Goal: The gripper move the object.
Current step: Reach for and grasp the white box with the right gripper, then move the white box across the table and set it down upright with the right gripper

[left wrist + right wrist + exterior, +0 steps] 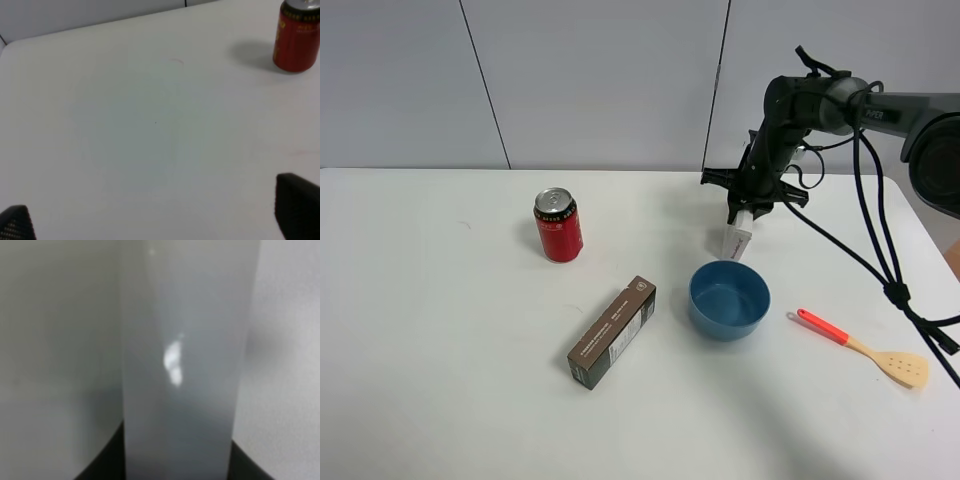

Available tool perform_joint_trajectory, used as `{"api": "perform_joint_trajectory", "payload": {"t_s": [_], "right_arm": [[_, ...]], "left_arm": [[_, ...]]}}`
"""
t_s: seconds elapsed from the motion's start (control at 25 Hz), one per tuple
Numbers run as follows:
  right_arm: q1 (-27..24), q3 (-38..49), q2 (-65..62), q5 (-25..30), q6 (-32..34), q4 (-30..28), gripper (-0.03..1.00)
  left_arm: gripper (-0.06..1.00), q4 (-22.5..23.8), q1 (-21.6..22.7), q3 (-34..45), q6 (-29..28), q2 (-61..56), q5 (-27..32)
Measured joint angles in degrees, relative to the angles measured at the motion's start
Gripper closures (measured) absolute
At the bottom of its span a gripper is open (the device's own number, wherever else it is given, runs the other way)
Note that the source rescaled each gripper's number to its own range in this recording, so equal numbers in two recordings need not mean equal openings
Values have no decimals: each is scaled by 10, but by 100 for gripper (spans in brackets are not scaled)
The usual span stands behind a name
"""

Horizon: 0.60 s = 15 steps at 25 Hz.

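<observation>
The white carton point(734, 241) lies at table level in my right gripper point(745, 208), which is shut on it. It is tilted slightly, with its lower end just behind the blue bowl point(729, 298). In the right wrist view the white carton point(187, 360) fills the middle as a blurred pale slab between the dark fingers point(102, 462). My left gripper point(155, 220) is open over bare table; only its two black fingertips point(297, 202) show. The left arm is not in the exterior high view.
A red soda can point(558, 225) stands at the back left; it also shows in the left wrist view point(297, 35). A dark brown carton point(612, 331) lies in front of it. An orange-handled wooden spatula point(865, 348) lies right of the bowl. Black cables point(880, 240) hang from the right arm.
</observation>
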Motion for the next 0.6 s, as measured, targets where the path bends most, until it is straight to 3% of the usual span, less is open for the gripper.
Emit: {"api": "perform_joint_trajectory", "payload": {"t_s": [0.6], "right_arm": [[4, 0, -65, 72, -97, -2, 97]], "left_arm": [[-6, 0, 0, 0, 0, 0, 0]]}}
